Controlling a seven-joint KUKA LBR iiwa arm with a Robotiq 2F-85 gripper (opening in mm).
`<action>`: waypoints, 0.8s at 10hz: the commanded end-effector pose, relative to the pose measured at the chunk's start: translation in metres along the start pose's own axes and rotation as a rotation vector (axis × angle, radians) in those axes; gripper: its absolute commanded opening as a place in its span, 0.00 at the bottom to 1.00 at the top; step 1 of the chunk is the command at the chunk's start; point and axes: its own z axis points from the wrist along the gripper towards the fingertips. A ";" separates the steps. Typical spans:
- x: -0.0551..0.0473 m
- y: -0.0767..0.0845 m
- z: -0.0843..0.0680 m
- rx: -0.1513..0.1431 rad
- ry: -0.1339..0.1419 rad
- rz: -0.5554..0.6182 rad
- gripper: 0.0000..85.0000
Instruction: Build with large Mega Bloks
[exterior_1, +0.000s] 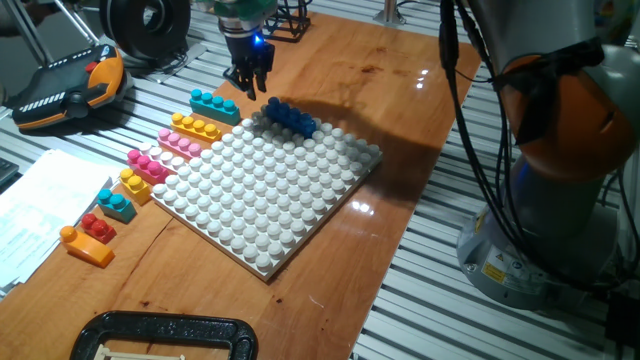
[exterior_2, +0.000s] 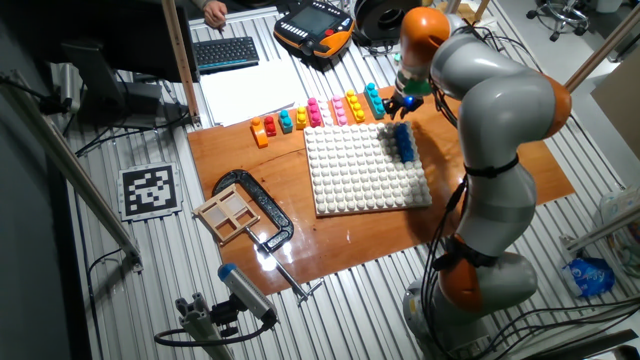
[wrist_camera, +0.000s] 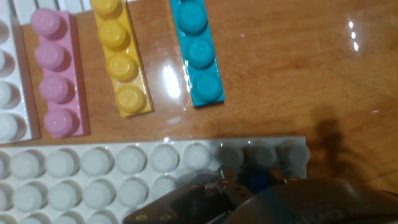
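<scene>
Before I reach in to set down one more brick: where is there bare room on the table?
Bare wood lies between the white baseplate and the robot's base, and in front of the baseplate toward the black clamp. The far edge is crowded: the teal brick, yellow brick and pink brick sit side by side, gripper above.

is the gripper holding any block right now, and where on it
Nothing is held. The gripper hangs empty above the table, between the teal brick and the dark blue brick, which sits on the baseplate.
</scene>
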 end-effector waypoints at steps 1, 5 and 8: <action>0.000 0.000 0.000 -0.002 0.006 0.005 0.40; 0.000 0.000 0.000 0.014 0.010 -0.004 0.40; 0.000 0.000 0.000 0.002 0.014 -0.038 0.20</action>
